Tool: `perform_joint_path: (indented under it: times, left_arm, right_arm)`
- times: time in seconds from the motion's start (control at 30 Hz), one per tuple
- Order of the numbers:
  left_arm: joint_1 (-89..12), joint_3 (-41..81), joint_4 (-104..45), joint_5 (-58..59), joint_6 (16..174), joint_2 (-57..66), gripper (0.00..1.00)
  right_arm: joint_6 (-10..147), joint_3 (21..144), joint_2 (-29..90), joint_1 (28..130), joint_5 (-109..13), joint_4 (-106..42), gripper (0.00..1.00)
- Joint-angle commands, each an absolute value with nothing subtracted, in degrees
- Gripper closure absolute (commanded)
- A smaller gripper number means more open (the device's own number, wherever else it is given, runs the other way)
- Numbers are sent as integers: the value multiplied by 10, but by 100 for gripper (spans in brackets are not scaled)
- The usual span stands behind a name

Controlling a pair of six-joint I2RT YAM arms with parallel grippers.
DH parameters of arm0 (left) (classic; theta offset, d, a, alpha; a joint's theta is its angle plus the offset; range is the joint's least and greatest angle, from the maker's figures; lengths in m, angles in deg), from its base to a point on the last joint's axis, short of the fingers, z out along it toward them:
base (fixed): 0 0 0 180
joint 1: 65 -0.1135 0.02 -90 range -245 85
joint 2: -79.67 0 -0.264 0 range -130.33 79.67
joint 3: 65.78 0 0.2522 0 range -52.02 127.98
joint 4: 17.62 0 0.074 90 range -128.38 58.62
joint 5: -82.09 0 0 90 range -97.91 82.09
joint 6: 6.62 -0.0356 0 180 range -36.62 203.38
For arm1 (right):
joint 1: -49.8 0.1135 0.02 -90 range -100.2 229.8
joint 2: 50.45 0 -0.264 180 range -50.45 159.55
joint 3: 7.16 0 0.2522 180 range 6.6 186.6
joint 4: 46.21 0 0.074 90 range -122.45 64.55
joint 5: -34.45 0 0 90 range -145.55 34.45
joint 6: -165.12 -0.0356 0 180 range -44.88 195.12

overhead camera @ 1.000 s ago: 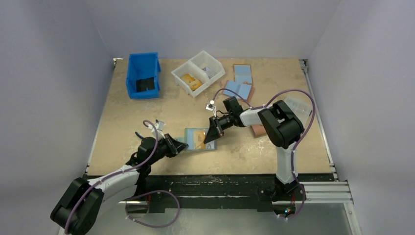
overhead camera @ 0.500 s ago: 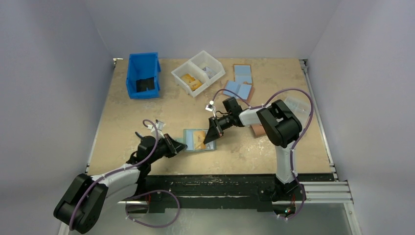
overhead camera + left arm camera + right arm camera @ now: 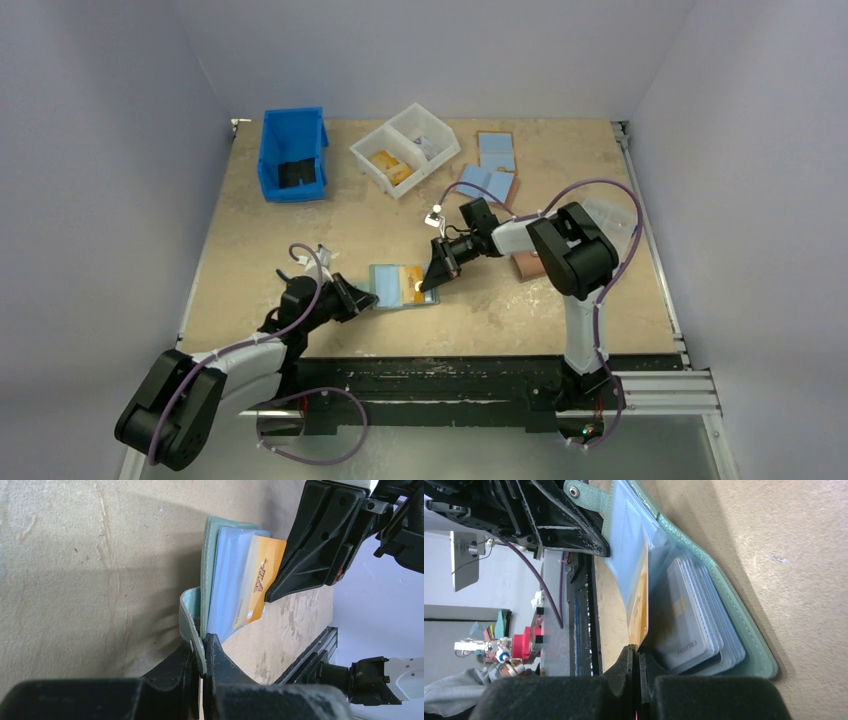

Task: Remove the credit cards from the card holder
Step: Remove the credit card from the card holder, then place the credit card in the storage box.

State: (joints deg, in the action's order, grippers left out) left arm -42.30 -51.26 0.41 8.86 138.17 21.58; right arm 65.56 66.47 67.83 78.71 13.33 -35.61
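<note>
The teal card holder (image 3: 385,287) lies open on the table between the arms; it also shows in the left wrist view (image 3: 206,555) and the right wrist view (image 3: 744,630). My left gripper (image 3: 362,297) (image 3: 202,652) is shut on its snap tab (image 3: 189,615). My right gripper (image 3: 431,283) (image 3: 638,652) is shut on the edge of an orange credit card (image 3: 260,577) (image 3: 642,605), which sticks partly out of a clear sleeve. A pale card (image 3: 679,625) sits in another sleeve. No dark card shows.
A blue bin (image 3: 292,155) stands at the back left and a white two-part tray (image 3: 405,150) at back centre. Light-blue-and-brown wallets (image 3: 490,180) lie behind the right arm. A salmon-pink wallet (image 3: 527,266) lies beside that arm. The table's near edge rail (image 3: 450,365) is close.
My left gripper and the wallet's left side have shifted slightly left. My right gripper has stayed nearly in place, still holding the orange card's edge.
</note>
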Motion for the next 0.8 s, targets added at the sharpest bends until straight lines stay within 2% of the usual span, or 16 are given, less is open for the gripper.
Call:
perform_joint_path:
  times: [0.0, 0.3, 0.37, 0.6, 0.77]
  left_arm:
    - [-435, -553, -7, 75, 1361, 219, 100]
    - [-436, -509, -113, 52, 1340, 244, 98]
    - [-436, -496, -147, 47, 1336, 255, 89]
    - [-436, -420, -311, -11, 1309, 334, 46]
    - [-436, -399, -359, -19, 1323, 348, 38]
  right_arm:
    - [694, 681, 666, 772, 108, -326, 100]
    - [747, 694, 639, 748, 92, -271, 100]
    - [787, 704, 630, 748, 86, -245, 100]
    - [930, 758, 584, 745, 37, -108, 100]
    - [968, 770, 541, 741, 11, -80, 100]
